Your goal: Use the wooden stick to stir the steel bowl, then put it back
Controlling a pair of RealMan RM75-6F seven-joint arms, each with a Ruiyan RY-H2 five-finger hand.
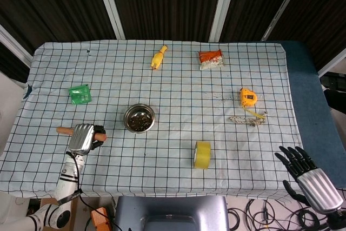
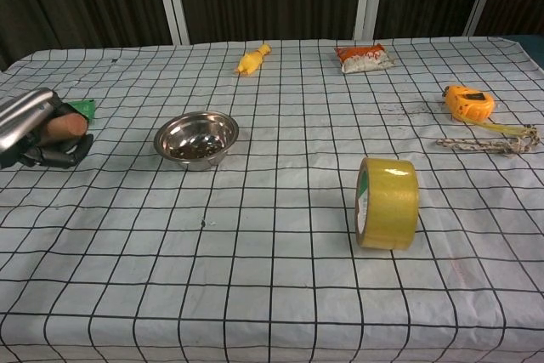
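Two hands: one busy, one idle.
Right hand (image 1: pixel 311 176): nearest, off the cloth's near edge at about 4 o'clock of the steel bowl; fingers spread, holding nothing, apart from everything on the cloth.
Left hand (image 1: pixel 84 138): at about 8 o'clock of the steel bowl, low over the cloth; fingers wrapped round the wooden stick, clenched on it in the chest view too (image 2: pixel 38 129).
Wooden stick (image 1: pixel 65 130): lying almost flat across the left hand, one end poking out at 9 o'clock, the other end showing on the bowl side; whether resting on the cloth or just above it, cannot tell.
Yellow tape roll (image 1: pixel 202 154): standing on edge at about 4 o'clock of the bowl, well apart.
Steel bowl (image 1: pixel 139 118): near the middle of the cloth, dark bits inside, no stick in it.
Green packet (image 1: pixel 79 93): at about 10 o'clock of the bowl, beyond the left hand.
Tape measure (image 1: pixel 247 97): at 3 o'clock, far side right, a bit of cord just nearer.
Step in hand: putting back, judging by the stick clear of the bowl and held level and low.
Next move calls for: settling the stick fully on the cloth, easing the fingers apart, lifting straight off without rolling it.
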